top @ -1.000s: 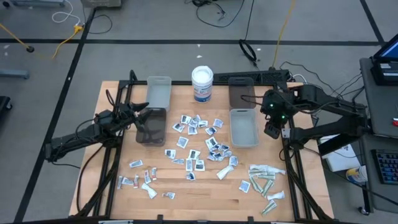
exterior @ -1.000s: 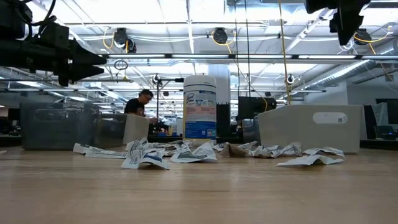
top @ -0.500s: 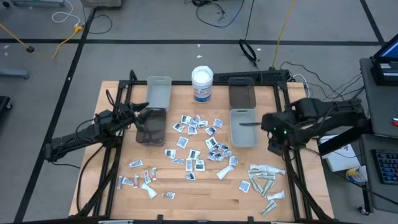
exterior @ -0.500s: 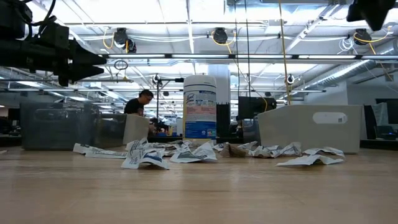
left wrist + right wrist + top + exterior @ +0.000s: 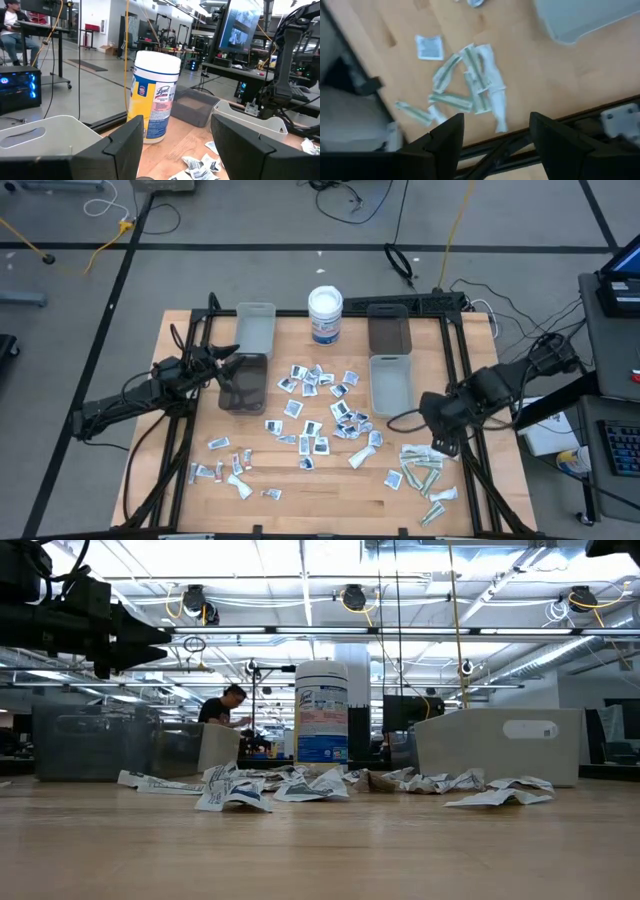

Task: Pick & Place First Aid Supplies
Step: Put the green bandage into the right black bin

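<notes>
The first aid supplies lie loose on the wooden table. White squares with dark print [image 5: 320,415] are scattered at the middle. Small strips with red marks [image 5: 225,470] lie near left, and pale greenish sachets [image 5: 425,475] [image 5: 470,87] near right. My right gripper [image 5: 438,442] [image 5: 495,142] hovers open above the sachets, pointing down and touching nothing. My left gripper [image 5: 228,363] [image 5: 172,150] waits open in the air at the dark bin [image 5: 243,383] on the left, fingers level toward the white tub [image 5: 152,97].
A white round tub with a blue label [image 5: 325,315] stands at the far middle. Light grey bins [image 5: 256,328] [image 5: 392,385] and two dark ones [image 5: 388,330] sit at the far half. Black frame rails [image 5: 470,470] run along the right edge. A person sits far behind [image 5: 222,708].
My right gripper has swung from beside the right light grey bin toward the table's near edge and now hangs over the greenish sachets; it has left the low view's top right corner. The left arm and all packets have kept still.
</notes>
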